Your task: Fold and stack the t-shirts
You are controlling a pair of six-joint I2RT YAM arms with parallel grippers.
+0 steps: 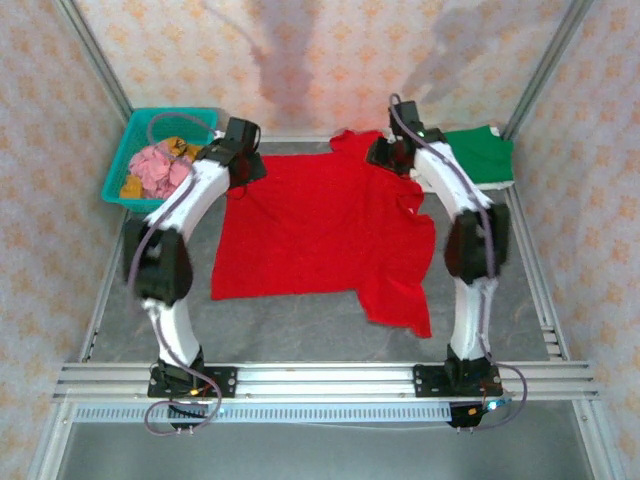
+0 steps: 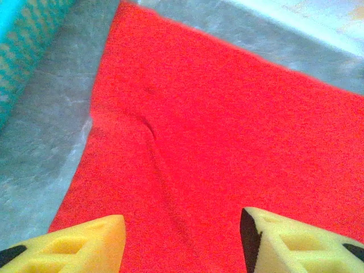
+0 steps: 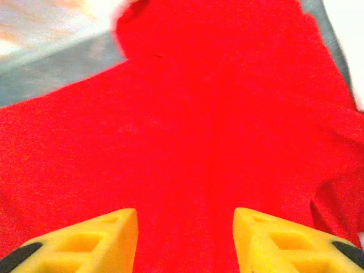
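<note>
Poised, jaws apart, over the far edge of the red t-shirt (image 1: 320, 235) spread flat on the table (image 1: 290, 330), apparently lengthwise left-right: left gripper (image 2: 182, 219) at its far-left corner, right gripper (image 3: 185, 213) by the far sleeve

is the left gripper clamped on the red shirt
No, in the left wrist view the left gripper has its fingers spread wide, with the red t-shirt lying flat between them.

I see a grey counter (image 1: 300, 330) boxed by pale floral-patterned walls (image 1: 40, 130), with aluminium rails (image 1: 320, 378) along the frame's bottom
</note>
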